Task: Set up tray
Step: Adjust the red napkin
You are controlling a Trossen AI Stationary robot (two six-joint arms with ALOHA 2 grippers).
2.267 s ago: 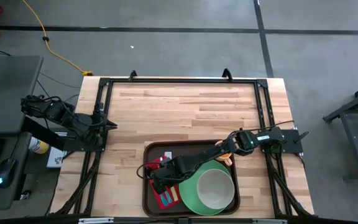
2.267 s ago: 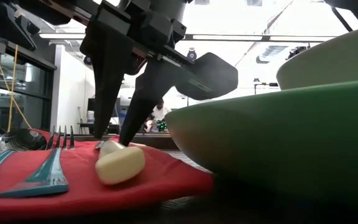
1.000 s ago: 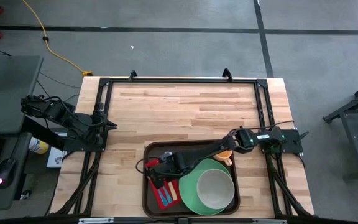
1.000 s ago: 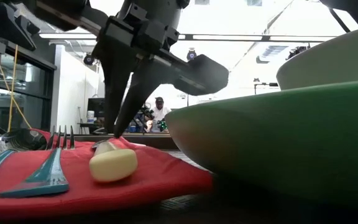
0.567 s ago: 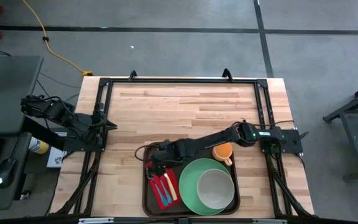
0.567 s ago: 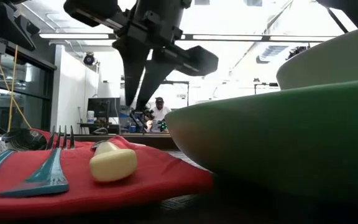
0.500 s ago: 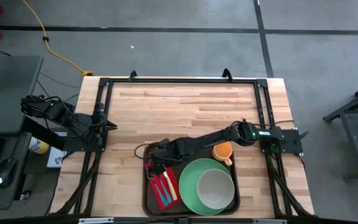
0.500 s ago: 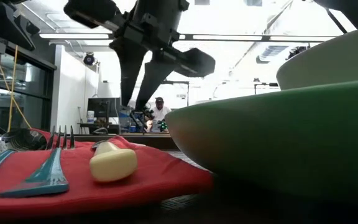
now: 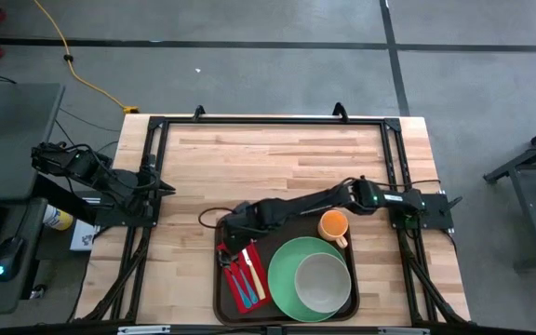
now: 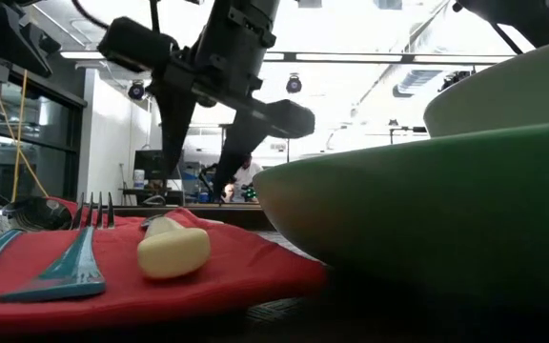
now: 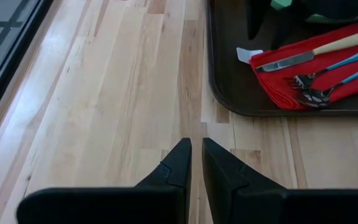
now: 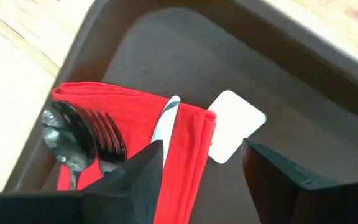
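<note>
The right gripper [image 12: 201,165] is seen with its dark, angular fingers [image 12: 138,171] spread apart and holding nothing, poised above the far left corner of the tray [image 9: 226,302]. Under them a folded red napkin [image 12: 185,149] carries a cream-handled knife [image 10: 172,250], a blue-handled fork [image 10: 70,262] and a spoon [image 12: 64,134]; a small white card [image 12: 232,127] lies just beside it. The tray is dark brown, smooth plastic, rectangular with rounded corners, set at the near edge of the pale wooden tabletop [image 9: 277,163], right of centre; which of its sides is longer cannot be told. A green plate [image 9: 282,270] with a pale bowl [image 9: 322,282] and an orange cup [image 9: 333,225] also sit in it. The left gripper [image 11: 196,163], fingers nearly closed and empty, waits at the tabletop's left edge.
</note>
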